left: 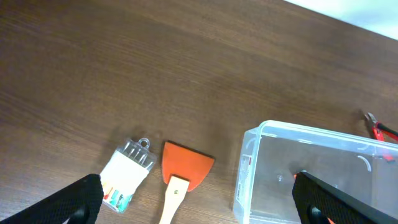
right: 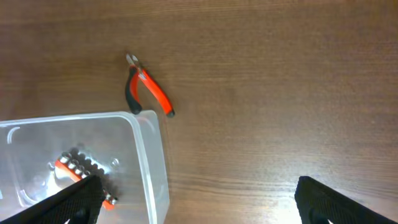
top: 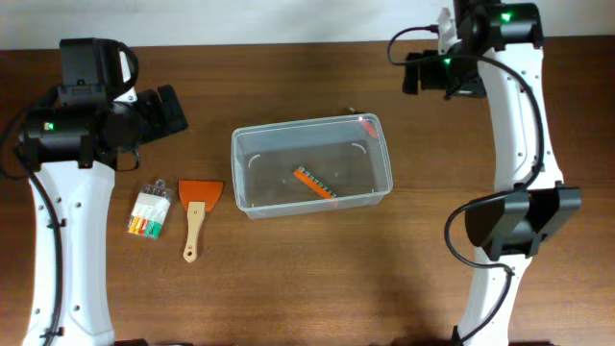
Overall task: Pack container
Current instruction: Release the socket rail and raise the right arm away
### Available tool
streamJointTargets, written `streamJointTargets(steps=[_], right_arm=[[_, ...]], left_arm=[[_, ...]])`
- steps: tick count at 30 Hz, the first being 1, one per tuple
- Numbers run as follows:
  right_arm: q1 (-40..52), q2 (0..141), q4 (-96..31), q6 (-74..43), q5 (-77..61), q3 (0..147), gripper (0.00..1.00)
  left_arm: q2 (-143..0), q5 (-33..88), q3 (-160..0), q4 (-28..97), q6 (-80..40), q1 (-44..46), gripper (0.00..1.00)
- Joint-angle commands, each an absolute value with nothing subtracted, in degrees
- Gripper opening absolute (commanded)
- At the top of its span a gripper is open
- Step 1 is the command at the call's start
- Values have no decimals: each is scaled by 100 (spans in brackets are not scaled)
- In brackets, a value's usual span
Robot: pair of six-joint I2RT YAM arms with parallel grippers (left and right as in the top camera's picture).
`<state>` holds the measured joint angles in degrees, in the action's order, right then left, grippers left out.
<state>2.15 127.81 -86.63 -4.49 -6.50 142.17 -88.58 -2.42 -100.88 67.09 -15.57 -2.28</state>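
The container (top: 385, 159) is a clear plastic bin at the table's middle, and an orange strip of metal bits (top: 315, 183) lies inside it. My left gripper (top: 171, 108) hangs open above the table to its left. In the left wrist view the left gripper (left: 198, 202) is open over an orange scraper (left: 184, 168), with the container (left: 244, 169) to the right. My right gripper (top: 415, 73) is open beyond the container's far right corner. The right wrist view shows the right gripper (right: 199, 202) open and empty above the container wall (right: 153, 163), the bit strip (right: 78, 171) and bare table.
Left of the bin lie the wooden-handled orange scraper (top: 197, 213) and a small clear pack of coloured tools (top: 150, 210). Red-handled pliers (right: 148, 87) rest on the table just behind the bin's far right corner (top: 366, 117).
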Motion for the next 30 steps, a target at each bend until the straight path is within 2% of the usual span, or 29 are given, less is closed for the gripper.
streamJointTargets(steps=[1, 16, 30], right_arm=[[235, 12735, -8689, -327, -617, 14153, 99], [1020, 12790, -8261, -434, -596, 14153, 99], [1050, 13303, -7859, -473, -405, 14153, 99]], left_arm=[[-8860, -283, -10114, 6718, -1509, -242, 99], [-8858, -283, -10114, 6718, -1509, -242, 99], [-8860, -283, -10114, 6718, -1509, -242, 99]])
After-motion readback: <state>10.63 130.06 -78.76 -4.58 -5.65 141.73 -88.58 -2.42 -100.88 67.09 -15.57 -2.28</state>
